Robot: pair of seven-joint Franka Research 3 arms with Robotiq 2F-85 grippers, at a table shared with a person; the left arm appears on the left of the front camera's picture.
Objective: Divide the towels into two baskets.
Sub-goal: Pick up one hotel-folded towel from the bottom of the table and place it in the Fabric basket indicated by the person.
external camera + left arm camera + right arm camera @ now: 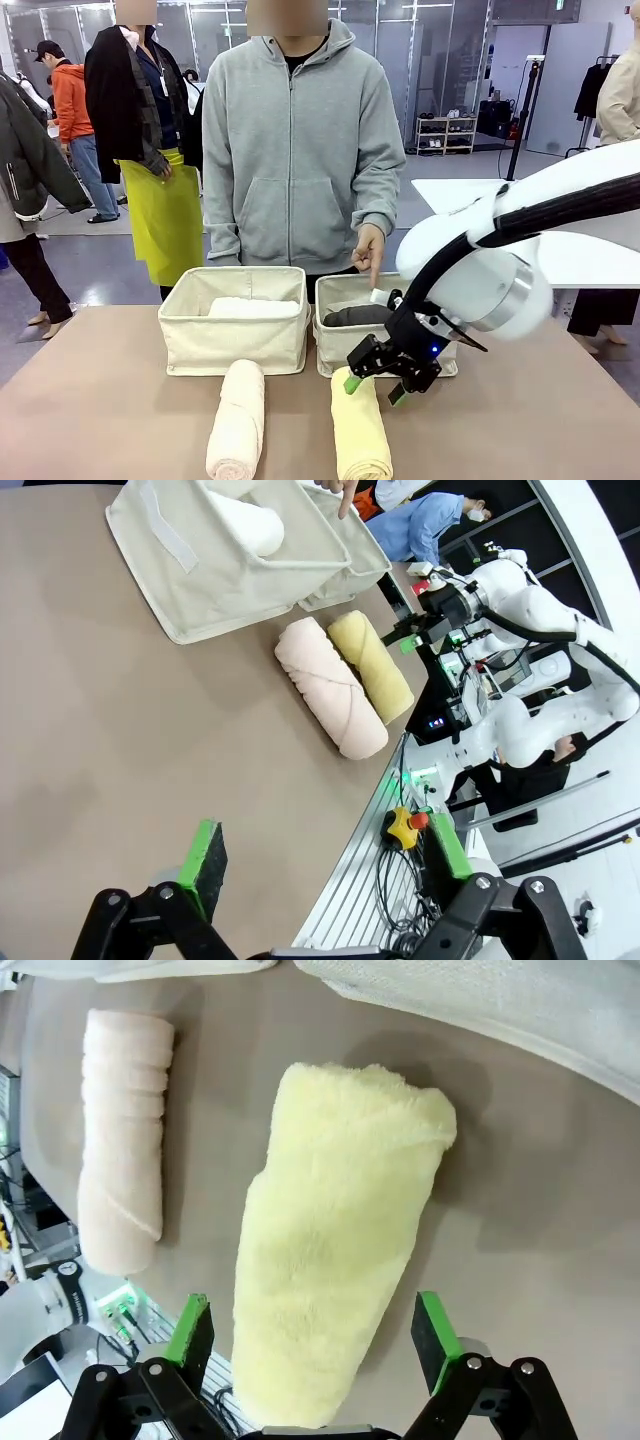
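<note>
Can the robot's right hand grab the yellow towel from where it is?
Not yet, it must first move over and come lower. The right gripper hangs open just above the yellow towel, one pad over it and the other off to its right, with nothing between them.

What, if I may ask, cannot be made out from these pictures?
- Front view: the right end of the dark grey towel, hidden behind the right arm.
- Front view: the near ends of the cream towel and the pale yellow towel, cut off by the bottom edge.
- Left wrist view: what lies inside the right basket, hidden behind the left basket.
</note>
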